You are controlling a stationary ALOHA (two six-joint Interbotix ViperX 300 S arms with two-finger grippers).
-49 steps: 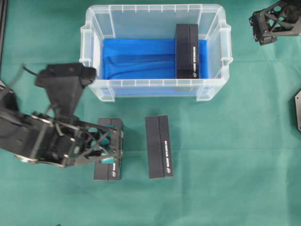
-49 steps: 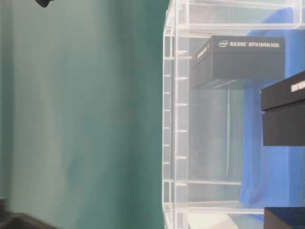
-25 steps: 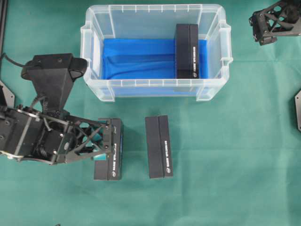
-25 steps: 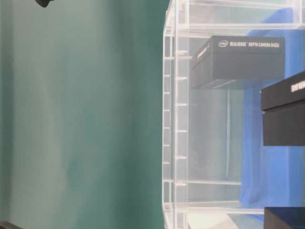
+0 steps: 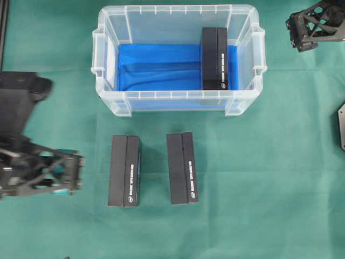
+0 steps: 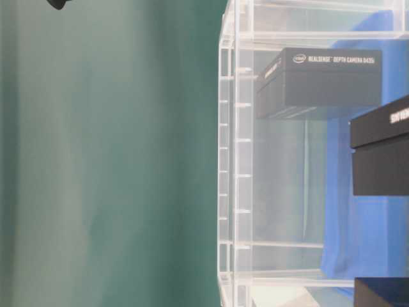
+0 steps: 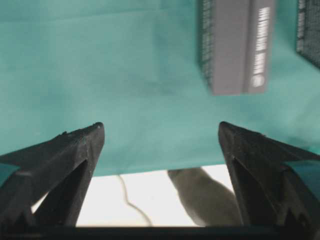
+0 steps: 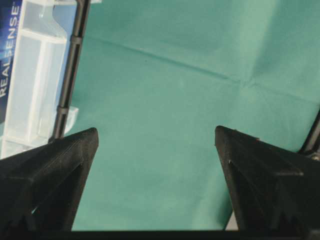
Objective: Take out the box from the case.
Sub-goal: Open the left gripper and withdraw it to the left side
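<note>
Black RealSense box [image 5: 214,58]: one left in the clear plastic case [image 5: 110,102], at its 3 o'clock end on blue cloth [image 5: 156,66]. Two boxes [image 5: 125,170] are laid out on the green desk [image 5: 269,178]. Left gripper [image 5: 75,174] and right gripper [image 5: 296,36]: jaws spread, nothing held. Step judged: between removals. Next: a reach into the case is called for.
</note>
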